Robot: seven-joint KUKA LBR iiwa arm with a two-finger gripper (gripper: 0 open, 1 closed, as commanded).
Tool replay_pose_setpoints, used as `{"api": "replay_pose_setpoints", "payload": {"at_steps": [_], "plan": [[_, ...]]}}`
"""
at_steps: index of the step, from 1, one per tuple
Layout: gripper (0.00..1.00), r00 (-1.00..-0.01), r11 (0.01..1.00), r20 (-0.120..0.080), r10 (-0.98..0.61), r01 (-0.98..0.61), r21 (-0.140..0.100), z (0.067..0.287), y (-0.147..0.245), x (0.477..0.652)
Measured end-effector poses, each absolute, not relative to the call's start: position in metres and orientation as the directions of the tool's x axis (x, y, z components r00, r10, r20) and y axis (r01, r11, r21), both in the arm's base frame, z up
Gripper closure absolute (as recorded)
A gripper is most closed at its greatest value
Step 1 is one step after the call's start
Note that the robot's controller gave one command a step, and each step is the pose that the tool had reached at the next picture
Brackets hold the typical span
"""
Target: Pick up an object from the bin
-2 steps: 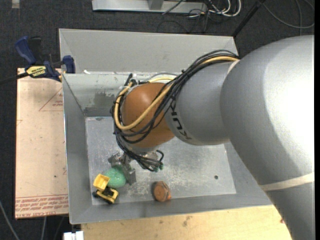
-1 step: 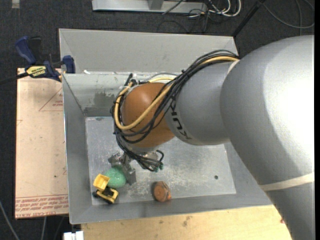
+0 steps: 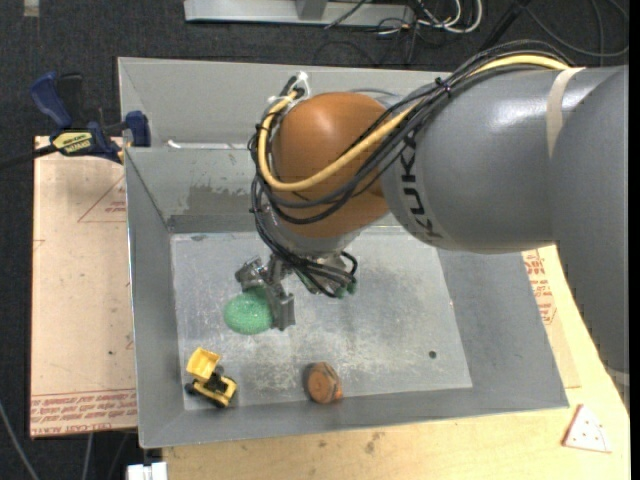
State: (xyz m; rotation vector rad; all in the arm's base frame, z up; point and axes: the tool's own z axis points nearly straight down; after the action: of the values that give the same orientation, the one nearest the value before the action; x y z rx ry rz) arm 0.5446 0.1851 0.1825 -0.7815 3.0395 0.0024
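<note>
The jaws stood low at the green rounded lump [image 3: 245,315], mid-left of the bin [image 3: 150,268]; their state could not be told. Risk: an off-centre closure could squeeze the lump sideways.

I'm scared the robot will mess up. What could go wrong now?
The gripper sits at the right edge of the green round thing, not over its middle, so it might nudge it away or let it slip. If it rolls, it could bump the yellow toy truck nearby.
</note>
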Motion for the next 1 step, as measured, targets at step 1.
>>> {"api": "replay_pose_setpoints", "payload": {"at_steps": [1], "plan": [[1.0, -0.876, 0.876, -0.003, -0.482, -0.482, 0.001, 0.1824, 0.185, 0.5446]]}}
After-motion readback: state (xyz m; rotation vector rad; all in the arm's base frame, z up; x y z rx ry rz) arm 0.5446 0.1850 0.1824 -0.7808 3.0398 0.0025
